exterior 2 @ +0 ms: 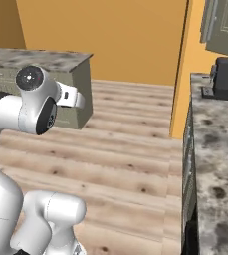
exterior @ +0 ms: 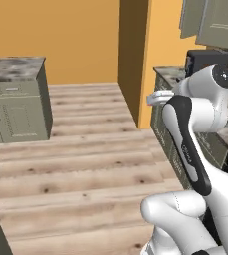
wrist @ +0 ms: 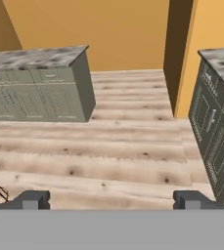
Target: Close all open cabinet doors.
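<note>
Grey-beige cabinet doors (exterior: pixel 212 22) are hanging ajar at upper right of the left base view, while my gripper (wrist: pixel 111 199), tips wide apart, is pointing floorward.

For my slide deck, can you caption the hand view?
Open gripper faces wood floor between kitchen island and base cabinets.

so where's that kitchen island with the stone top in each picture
Left base view: island at the left edge, middle height.
Right base view: island at upper left, partly behind the arm.
Hand view: island at upper left.
Shared landmark: the orange wall pillar to its right.
</note>
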Robot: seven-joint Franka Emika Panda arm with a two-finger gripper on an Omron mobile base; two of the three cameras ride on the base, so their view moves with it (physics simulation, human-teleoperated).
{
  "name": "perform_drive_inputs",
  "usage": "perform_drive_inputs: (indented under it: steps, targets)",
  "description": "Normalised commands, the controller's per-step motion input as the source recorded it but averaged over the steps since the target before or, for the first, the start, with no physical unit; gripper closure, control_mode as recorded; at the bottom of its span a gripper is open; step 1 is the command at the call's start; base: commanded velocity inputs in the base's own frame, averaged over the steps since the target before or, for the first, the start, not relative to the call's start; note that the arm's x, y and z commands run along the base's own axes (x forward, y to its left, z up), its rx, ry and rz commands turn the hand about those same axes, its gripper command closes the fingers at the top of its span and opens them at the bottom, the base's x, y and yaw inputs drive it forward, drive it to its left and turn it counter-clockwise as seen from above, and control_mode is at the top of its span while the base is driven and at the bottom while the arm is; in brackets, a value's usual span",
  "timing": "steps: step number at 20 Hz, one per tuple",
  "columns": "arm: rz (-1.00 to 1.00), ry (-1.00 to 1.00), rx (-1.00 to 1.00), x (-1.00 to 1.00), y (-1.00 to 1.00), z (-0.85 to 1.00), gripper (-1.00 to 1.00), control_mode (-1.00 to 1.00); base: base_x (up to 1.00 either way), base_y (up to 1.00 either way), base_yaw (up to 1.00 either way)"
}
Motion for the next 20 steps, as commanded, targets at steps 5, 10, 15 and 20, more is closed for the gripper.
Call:
perform_drive_inputs:
  steps: [5, 10, 15, 20]
  targets:
    - [0.00, 0.00, 0.00, 0.00, 0.00, 0.00, -1.00, 1.00, 0.91, 0.17, 0.00]
    - [0.00, 0.00, 0.00, 0.00, 0.00, 0.00, -1.00, 1.00, 0.92, 0.19, 0.00]
    - [0.00, 0.00, 0.00, 0.00, 0.00, 0.00, -1.00, 1.00, 0.92, 0.19, 0.00]
    - [0.00, 0.00, 0.00, 0.00, 0.00, 0.00, -1.00, 1.00, 0.92, 0.21, 0.00]
